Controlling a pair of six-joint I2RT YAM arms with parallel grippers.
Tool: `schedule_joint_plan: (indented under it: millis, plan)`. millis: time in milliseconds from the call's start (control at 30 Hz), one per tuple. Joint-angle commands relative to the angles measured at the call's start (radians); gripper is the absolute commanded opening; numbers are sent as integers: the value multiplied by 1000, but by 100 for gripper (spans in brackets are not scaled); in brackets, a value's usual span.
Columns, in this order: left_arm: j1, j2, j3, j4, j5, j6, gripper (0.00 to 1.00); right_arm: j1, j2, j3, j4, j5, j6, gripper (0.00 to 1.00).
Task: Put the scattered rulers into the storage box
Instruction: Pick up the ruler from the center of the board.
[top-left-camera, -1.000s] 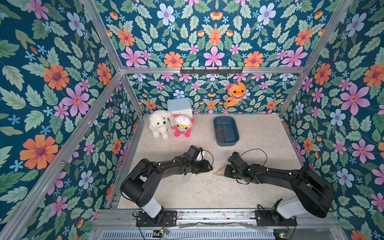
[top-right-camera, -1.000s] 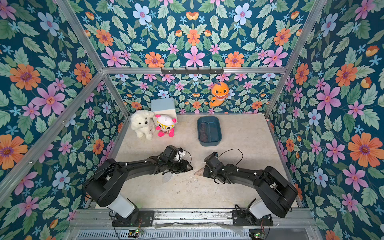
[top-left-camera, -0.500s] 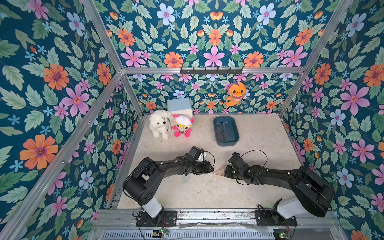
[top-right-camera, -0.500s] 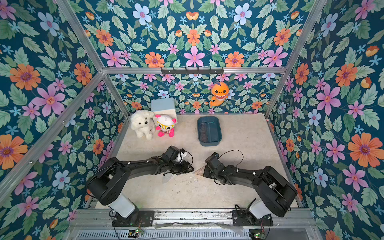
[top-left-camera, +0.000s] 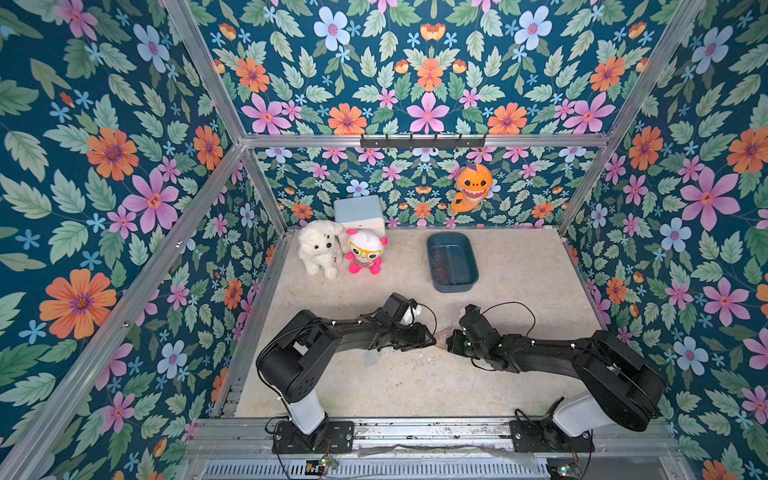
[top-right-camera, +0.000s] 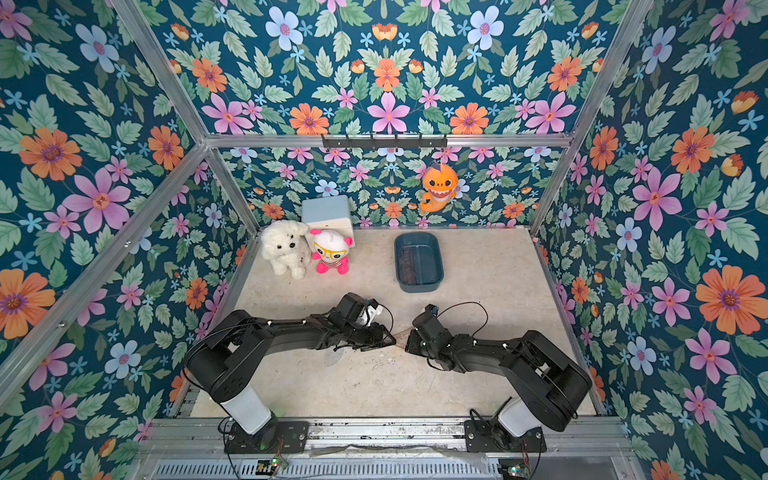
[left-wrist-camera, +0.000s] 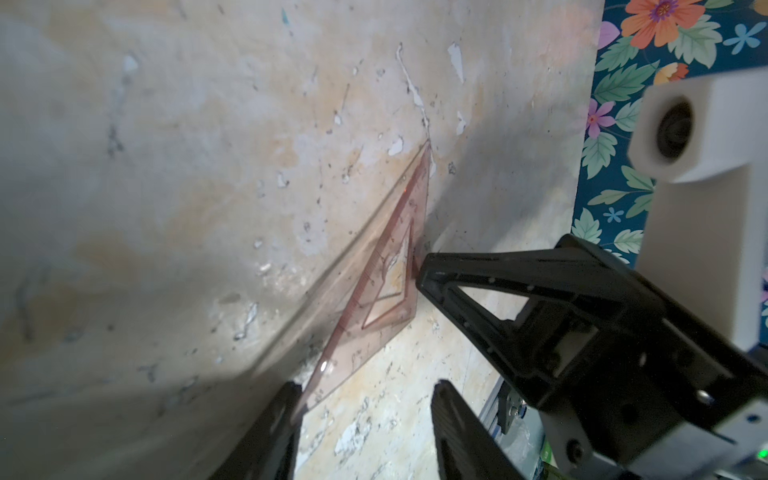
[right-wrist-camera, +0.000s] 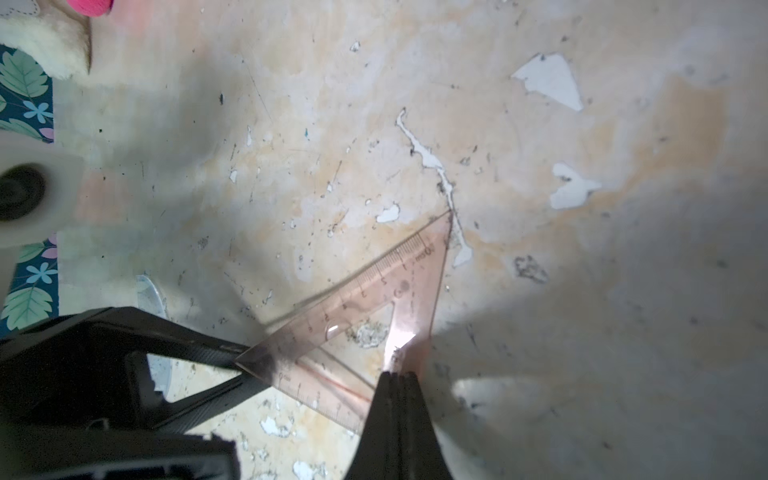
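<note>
1. My right claw (right-wrist-camera: 395, 374) is clamped tight on one edge of a triangular set square (right-wrist-camera: 365, 286). The set square is a thin sheet of see-through brownish-pink plastic, with printed scales along its edges and a triangular hole in the middle.
2. The set square is held tilted. Its sharp far corner appears to touch the tabletop (top-left-camera: 519, 291).
3. My left claw (left-wrist-camera: 365, 386) faces the right claw, tip nearly to tip. Its two black fingers (left-wrist-camera: 282, 424) stand apart, and another corner of the set square sits between them, against one finger.
4. A clear semicircular protractor (right-wrist-camera: 151, 299) lies flat on the tabletop behind my left claw, partly under that arm.
5. The storage box (top-left-camera: 455, 287) sits well ahead of both claws. It is a shallow dark teal plastic tray with rounded corners, and brownish rulers (top-left-camera: 438, 262) lie along one side of it.
6. The tabletop is beige, mottled and matte. It is scratched, with white patches where the coating has chipped off.
7. Ahead and to the left of my left claw sit a fluffy white plush dog (top-left-camera: 318, 249) and a smooth pink-and-white doll (top-left-camera: 365, 251) with yellow glasses. A pale blue cube box (top-left-camera: 357, 210) stands behind them.
8. The walls (top-left-camera: 124, 166) are papered in dark teal with large pink, orange and blue flowers and framed by aluminium bars (top-left-camera: 415, 139). An orange plush toy (top-left-camera: 473, 187) hangs on the far wall.
</note>
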Motion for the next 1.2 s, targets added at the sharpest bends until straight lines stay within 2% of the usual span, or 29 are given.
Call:
schedule_joint_plan:
  millis: [0, 200, 433, 667, 767, 1033, 1167]
  plan:
    - [-4, 15, 2, -16, 0, -7, 52, 0, 10, -14, -99, 0, 0, 0]
    - [-2, 33, 2, -20, -23, -5, 50, 1, 9, -22, -94, -2, 1, 0]
    - [22, 6, -20, -41, -114, 1, 51, 0, 13, -28, -94, 0, 0, 0]
    - [21, 43, -1, -6, -90, 2, 48, 0, 21, -20, -95, -5, -4, 0]
    - [21, 41, -2, -2, -87, 3, 42, 0, 18, -22, -99, -3, -4, 0]
    - [18, 31, -5, 0, -82, 7, 9, 1, 21, -13, -104, -10, -6, 0]
    - [18, 22, -3, 0, -77, 11, 0, 0, 16, -7, -114, -8, -7, 0]
